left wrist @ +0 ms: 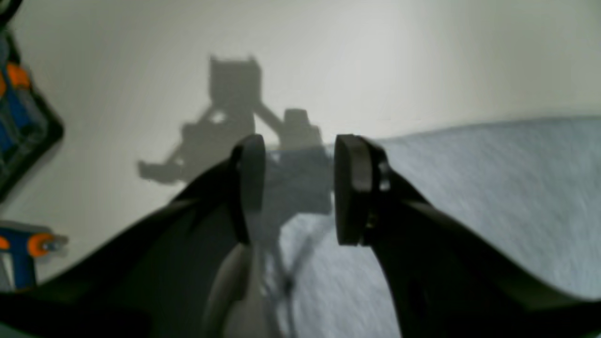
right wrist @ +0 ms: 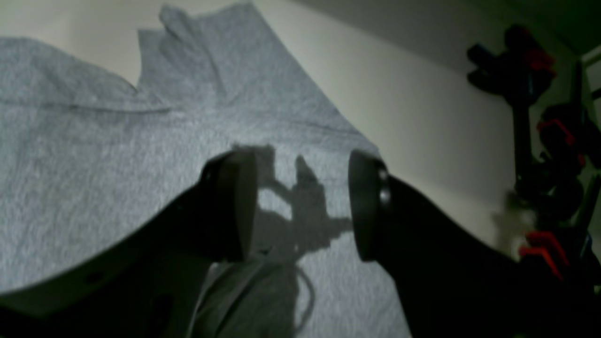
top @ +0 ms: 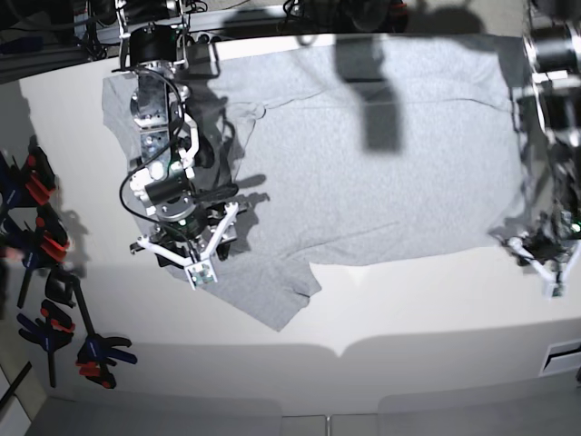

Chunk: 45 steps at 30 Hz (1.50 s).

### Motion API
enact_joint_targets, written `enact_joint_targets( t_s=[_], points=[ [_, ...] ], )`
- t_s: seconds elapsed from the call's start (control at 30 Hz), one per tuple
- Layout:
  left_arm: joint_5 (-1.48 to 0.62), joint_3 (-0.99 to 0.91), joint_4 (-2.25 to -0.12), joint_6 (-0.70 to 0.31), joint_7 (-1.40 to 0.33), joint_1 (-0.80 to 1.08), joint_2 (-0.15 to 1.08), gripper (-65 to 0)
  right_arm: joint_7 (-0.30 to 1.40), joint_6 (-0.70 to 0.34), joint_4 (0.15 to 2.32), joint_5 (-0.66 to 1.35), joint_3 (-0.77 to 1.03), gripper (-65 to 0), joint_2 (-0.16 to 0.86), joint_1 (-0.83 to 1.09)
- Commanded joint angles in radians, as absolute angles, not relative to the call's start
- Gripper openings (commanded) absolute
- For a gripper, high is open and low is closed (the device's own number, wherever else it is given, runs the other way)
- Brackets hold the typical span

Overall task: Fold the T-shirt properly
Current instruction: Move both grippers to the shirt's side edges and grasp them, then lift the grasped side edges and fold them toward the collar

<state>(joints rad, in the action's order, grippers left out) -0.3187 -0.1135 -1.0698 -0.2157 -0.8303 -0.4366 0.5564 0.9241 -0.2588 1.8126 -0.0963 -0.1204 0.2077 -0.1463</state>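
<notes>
White table (left wrist: 117, 70) behind left gripper (left wrist: 296, 188), jaws apart, empty, at T-shirt (left wrist: 493, 188) edge; right wrist: right gripper (right wrist: 303, 206) spread, empty, above grey cloth; base: shirt flat across tabletop, clamps (top: 45, 236) beside

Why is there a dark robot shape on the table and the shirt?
Left wrist view: the left gripper throws its shadow on the table. Right wrist view: the right gripper shades the T-shirt. Both views are blurry.
</notes>
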Motion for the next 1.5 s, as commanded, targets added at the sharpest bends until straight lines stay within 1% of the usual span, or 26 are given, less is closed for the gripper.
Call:
enact_joint_targets(
  t_s=[0.0,0.07,0.17,0.27,0.37,0.43,0.57,0.63,0.7,0.73,0.77,0.87,1.0,1.17,1.33,1.47],
  points=[
    [-0.327,-0.118,-1.013,-0.234,-0.803,-0.498,0.577,-42.8,0.899,-0.259,1.828,-0.097,-0.116,-35.5,0.21,-0.169],
    [-0.315,-0.118,-0.855,-0.237,-0.782,-0.564,0.577,-42.8,0.9,-0.259,1.828,-0.096,-0.116,-35.5,0.21,-0.169],
    [-0.315,-0.118,-0.63,-0.237,-0.677,-0.624,0.574,-42.8,0.901,-0.259,1.828,-0.096,-0.116,-35.5,0.21,-0.169],
    [-0.32,-0.118,-0.461,-0.237,-0.598,-0.657,0.568,-42.8,0.902,-0.268,1.828,-0.096,-0.116,-35.5,0.21,-0.169],
    [-0.345,-0.118,-0.375,-0.237,-0.582,-0.662,0.556,-42.8,0.901,-0.278,1.828,-0.096,-0.116,-35.5,0.21,-0.169],
    [-0.376,-0.118,-0.348,-0.255,-0.609,-0.662,0.551,-42.8,0.901,-0.278,1.828,-0.096,-0.116,-35.5,0.21,-0.169],
    [-0.45,-0.118,-0.347,-0.387,-0.714,-0.662,0.546,-43.6,0.902,-0.278,1.828,-0.096,-0.116,-35.5,0.21,-0.169],
    [-0.475,-0.118,-0.347,-0.415,-0.73,-0.662,0.546,-47.8,0.902,-0.278,1.828,-0.096,-0.116,-35.5,0.21,-0.169],
    [-0.48,-0.118,-0.347,-0.424,-0.732,-0.662,0.546,-55.8,0.899,-0.278,1.828,-0.096,-0.116,-35.5,0.21,-0.169],
    [-0.48,-0.118,-0.347,-0.424,-0.728,-0.662,0.547,-61.8,0.893,-0.278,1.828,-0.096,-0.116,-35.5,0.21,-0.169],
    [-0.48,-0.118,-0.347,-0.424,-0.725,-0.662,0.548,-65.0,0.877,-0.278,1.827,-0.096,-0.116,-35.5,0.21,-0.169],
    [-0.481,-0.118,-0.347,-0.423,-0.707,-0.662,0.549,-65.0,0.817,-0.277,1.789,-0.094,-0.116,-35.6,0.21,-0.176],
    [-0.484,-0.118,-0.347,-0.423,-0.719,-0.662,0.549,-65.0,0.735,-0.262,1.593,-0.093,-0.101,-35.6,0.21,-0.235],
    [-0.484,-0.118,-0.347,-0.423,-0.735,-0.662,0.549,-65.0,0.682,-0.261,1.209,-0.091,-0.077,-35.6,0.21,-0.435],
    [-0.506,-0.118,-0.347,-0.423,-0.733,-0.663,0.549,-65.0,0.701,-0.262,0.836,-0.015,-0.057,-35.6,0.211,-0.674],
    [-0.509,-0.118,-0.347,-0.424,-0.733,-0.663,0.549,-65.0,0.697,-0.263,0.631,-0.025,-0.034,-35.6,0.215,-0.796]
  ],
)
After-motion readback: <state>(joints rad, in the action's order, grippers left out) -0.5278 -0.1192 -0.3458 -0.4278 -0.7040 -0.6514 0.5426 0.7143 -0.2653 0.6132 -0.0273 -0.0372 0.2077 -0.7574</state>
